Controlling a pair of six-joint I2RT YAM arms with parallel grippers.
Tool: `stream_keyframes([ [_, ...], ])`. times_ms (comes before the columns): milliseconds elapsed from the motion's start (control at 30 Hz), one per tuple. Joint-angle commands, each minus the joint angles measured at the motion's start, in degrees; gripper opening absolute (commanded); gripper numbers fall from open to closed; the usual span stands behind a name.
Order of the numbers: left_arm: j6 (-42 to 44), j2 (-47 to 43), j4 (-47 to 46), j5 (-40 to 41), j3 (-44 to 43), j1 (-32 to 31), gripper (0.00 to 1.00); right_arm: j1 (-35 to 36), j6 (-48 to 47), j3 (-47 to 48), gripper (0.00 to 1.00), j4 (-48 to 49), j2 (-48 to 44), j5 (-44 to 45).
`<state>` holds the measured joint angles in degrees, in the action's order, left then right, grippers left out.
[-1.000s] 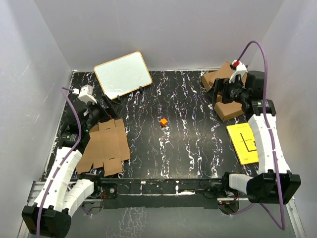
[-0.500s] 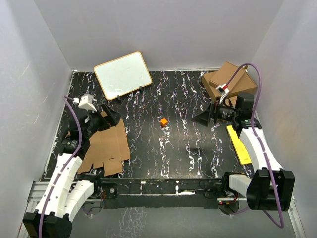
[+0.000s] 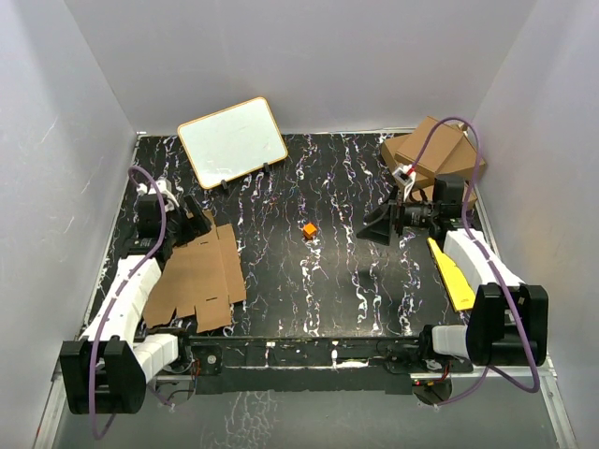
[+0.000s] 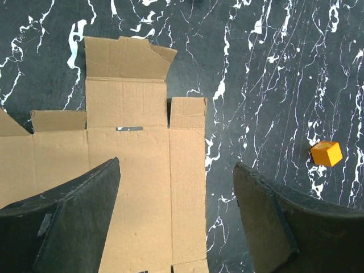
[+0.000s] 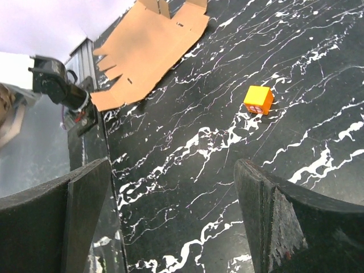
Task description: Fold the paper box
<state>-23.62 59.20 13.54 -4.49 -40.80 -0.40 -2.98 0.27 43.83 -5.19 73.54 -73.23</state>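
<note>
The paper box [image 3: 198,274] lies flat and unfolded on the table [image 3: 328,290], close to the near left corner. No flap is up yet, so the folding looks like it is just at the start. The left gripper [image 3: 194,221] hangs right above the far end of the box with its jaws apart and nothing between them. The right gripper [image 3: 374,229] is well away on the right side of the table, also wide open and holding nothing. Next, the left gripper likely needs to go down, catch one edge flap and bend it up along its crease. There is one flat box, one small orange cube [image 3: 309,229] in the middle, one white board [image 3: 232,140] at the far edge, one yellow sheet [image 3: 454,276], and a pile of at least two bigger cartons [image 3: 435,150] in the far right corner.
</note>
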Motion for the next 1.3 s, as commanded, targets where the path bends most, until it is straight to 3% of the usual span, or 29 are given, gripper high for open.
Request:
stream_keyframes([
  [0,-2.4,1.5,-1.7,2.6,-3.2,0.5,0.77,3.7,-12.1,3.7,0.99,-3.6,0.5,0.8],
  [133,-4.2,4.9,-0.9,9.0,-6.0,0.8,0.65,5.9,-14.0,5.1,0.98,-6.3,2.0,3.0],
  [167,-4.0,6.1,-1.4,9.6,-6.9,1.4,0.6,6.2,-14.6,5.7,0.98,-7.2,2.4,3.4],
  [233,-2.0,9.4,-2.0,7.0,-9.7,3.1,0.57,6.7,-15.4,6.5,0.98,-8.6,3.0,4.2],
  [367,9.8,16.5,-0.6,-1.5,-16.9,4.8,0.54,7.3,-16.8,7.7,0.99,-10.7,3.9,4.9],
  [567,30.5,26.1,2.7,1.1,-21.2,5.1,0.49,8.0,-18.0,8.8,0.98,-12.5,5.4,5.7],
  [700,36.6,28.3,-1.1,-0.6,-18.1,5.7,0.5,8.2,-18.1,9.0,0.98,-12.7,6.1,7.1],
  [933,35.5,33.3,-2.6,-9.7,-18.8,9.8,0.56,8.3,-18.1,9.1,0.99,-12.7,6.8,8.9],
  [1267,31.8,39.3,-2.0,-21.8,-21.9,13.4,0.54,8.3,-17.9,9.2,0.98,-12.7,6.9,10.5],
])
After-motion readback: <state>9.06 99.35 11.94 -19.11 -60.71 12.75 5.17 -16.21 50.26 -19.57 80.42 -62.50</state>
